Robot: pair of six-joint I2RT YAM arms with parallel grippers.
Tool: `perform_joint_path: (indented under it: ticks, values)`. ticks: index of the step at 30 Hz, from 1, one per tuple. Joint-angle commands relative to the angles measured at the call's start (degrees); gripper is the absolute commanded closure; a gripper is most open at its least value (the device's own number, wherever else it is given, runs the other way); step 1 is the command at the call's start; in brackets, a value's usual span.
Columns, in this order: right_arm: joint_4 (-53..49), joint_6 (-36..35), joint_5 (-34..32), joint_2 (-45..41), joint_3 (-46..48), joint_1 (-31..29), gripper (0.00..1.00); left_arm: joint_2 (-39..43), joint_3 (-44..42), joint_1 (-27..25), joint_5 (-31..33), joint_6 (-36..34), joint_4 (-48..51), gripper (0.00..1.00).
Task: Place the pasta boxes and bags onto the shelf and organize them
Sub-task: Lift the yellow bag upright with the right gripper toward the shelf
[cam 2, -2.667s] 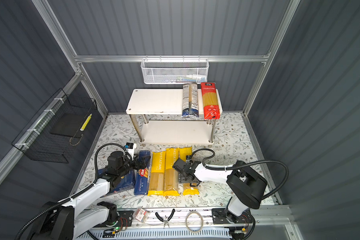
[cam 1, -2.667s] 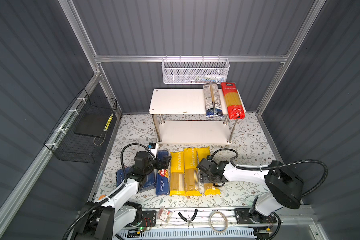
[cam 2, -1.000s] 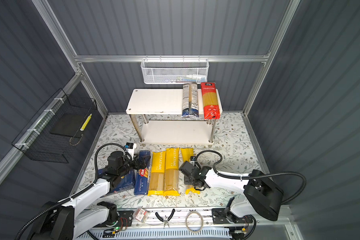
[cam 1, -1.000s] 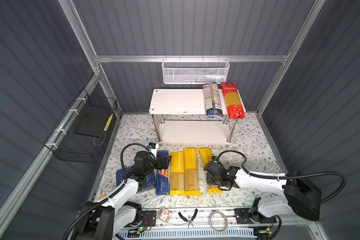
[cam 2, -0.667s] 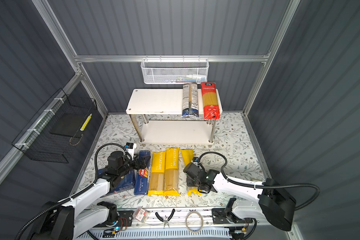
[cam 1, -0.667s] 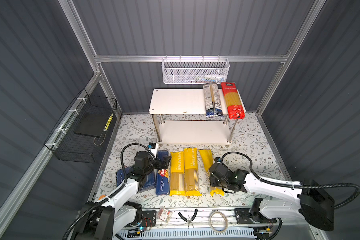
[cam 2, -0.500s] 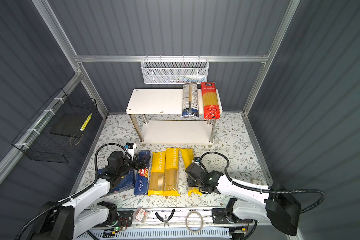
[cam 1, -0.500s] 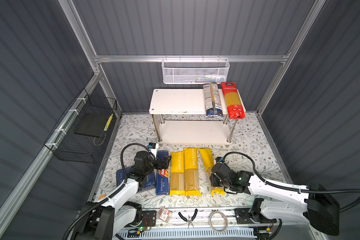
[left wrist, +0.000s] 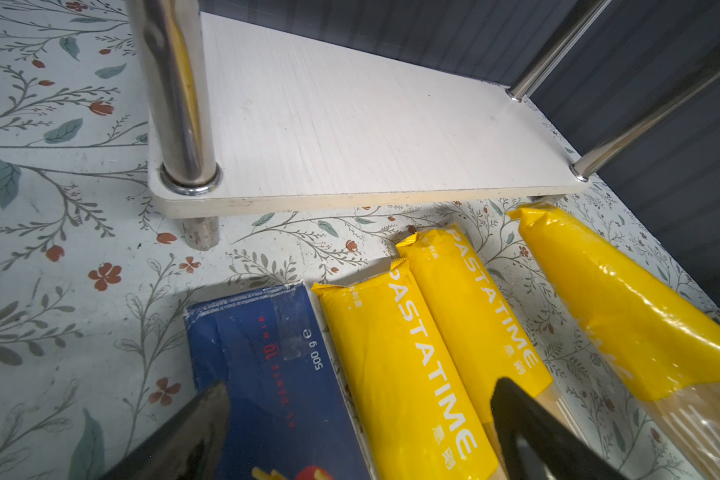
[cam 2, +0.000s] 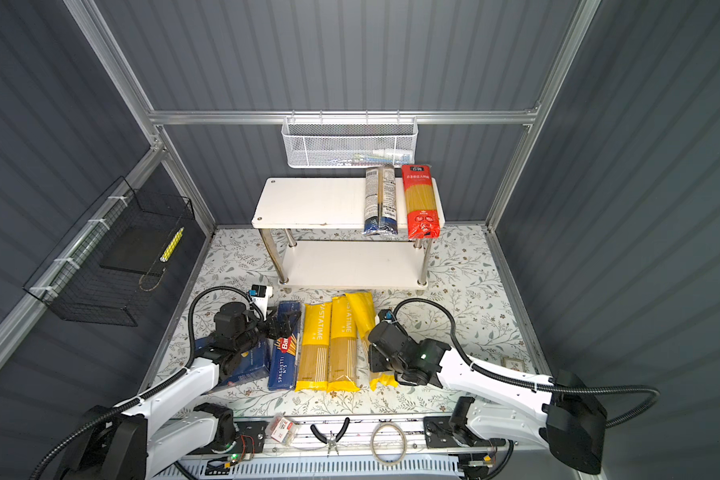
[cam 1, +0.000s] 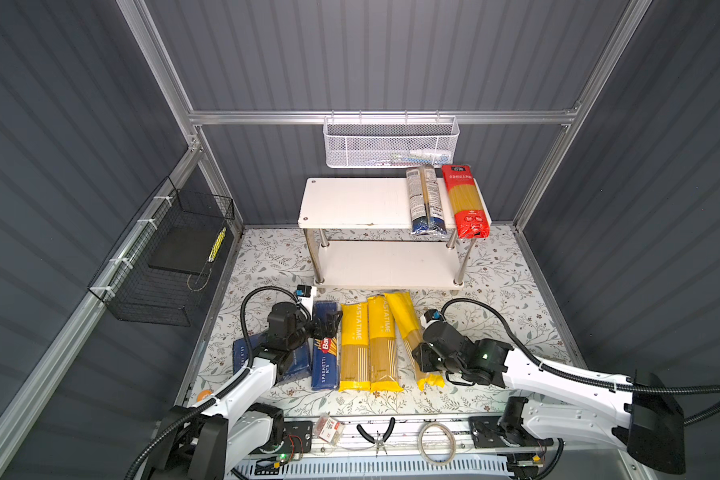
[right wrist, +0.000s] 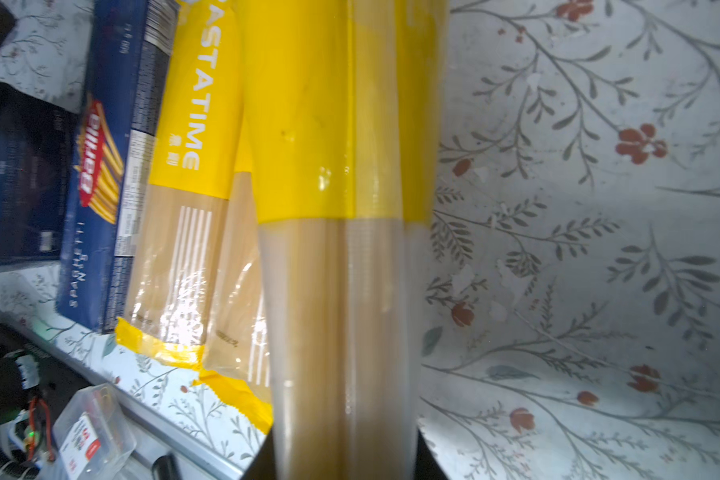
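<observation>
The worktop [cam 1: 495,291] wears a cloth printed with leafy sprigs and small red flowers, shut in by ribbed dark grey walls on an aluminium frame. A white two-tier shelf [cam 1: 350,203] on chrome legs stands toward 12 o'clock, and a black wire basket [cam 1: 163,266] hangs at 9 o'clock. At the 3 o'clock end of the shelf's top board a glossy red bag [cam 1: 464,199] and a grey-and-blue bag [cam 1: 424,199] lie side by side. Toward 6 o'clock a row lies flat: a wide blue box [cam 1: 242,353], a narrow blue box [cam 1: 324,361] of cardboard, and two yellow PASTATIME bags [cam 1: 354,349], clear below, showing straight spaghetti. The right fingers [right wrist: 262,465] are clamped tight on a third yellow bag [cam 1: 402,316] near its clear lower end. This bag is held up off the cloth, tilted, its top toward 11 o'clock, just beside its neighbour. The left fingers [left wrist: 192,432] stand wide apart above the narrow blue box's far end, and I can't tell whether they touch it.
</observation>
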State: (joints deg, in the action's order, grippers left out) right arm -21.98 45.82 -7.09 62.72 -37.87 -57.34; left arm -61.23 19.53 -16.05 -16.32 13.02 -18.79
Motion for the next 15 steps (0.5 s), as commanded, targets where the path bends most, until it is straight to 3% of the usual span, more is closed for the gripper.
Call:
perform_joint_path:
  ticks: [1, 15]
  values:
    - [5.78, -2.81, -1.57, -1.34, -6.46, -1.39, 0.80, 0.67, 0.33, -0.03, -0.10, 0.43, 0.50, 0.01]
    - [7.84, -4.33, -1.36, 5.89, -16.56, -8.58, 0.81, 0.28, 0.25, -0.03, 0.73, 0.52, 0.58, 0.01]
